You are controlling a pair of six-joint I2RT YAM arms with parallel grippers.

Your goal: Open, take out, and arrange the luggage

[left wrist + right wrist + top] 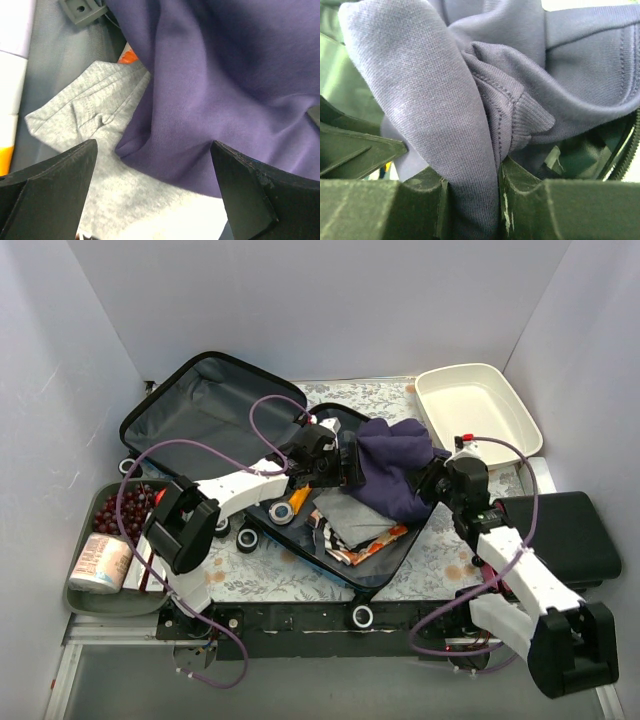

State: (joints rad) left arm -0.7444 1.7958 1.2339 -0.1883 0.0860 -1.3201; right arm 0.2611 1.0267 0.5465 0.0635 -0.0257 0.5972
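The luggage (190, 410) lies open in the middle of the table, its grey-lined lid flat at the back left. A purple garment (395, 465) is heaped over the right side of the lower half. My right gripper (432, 480) is at the garment's right edge. In the right wrist view it (470, 185) is shut on a fold of the purple garment (420, 90). My left gripper (350, 465) hovers at the garment's left edge. Its jaws (152, 150) stand open and empty over the purple garment (225, 75) and a grey garment (95, 115).
A white tub (478, 405) sits at the back right and a flat black case (560, 535) at the right. A grey bin (95, 585) at the left holds a can and dark red beads. Folded patterned clothes (365, 535) and a tape roll (283, 512) lie in the luggage.
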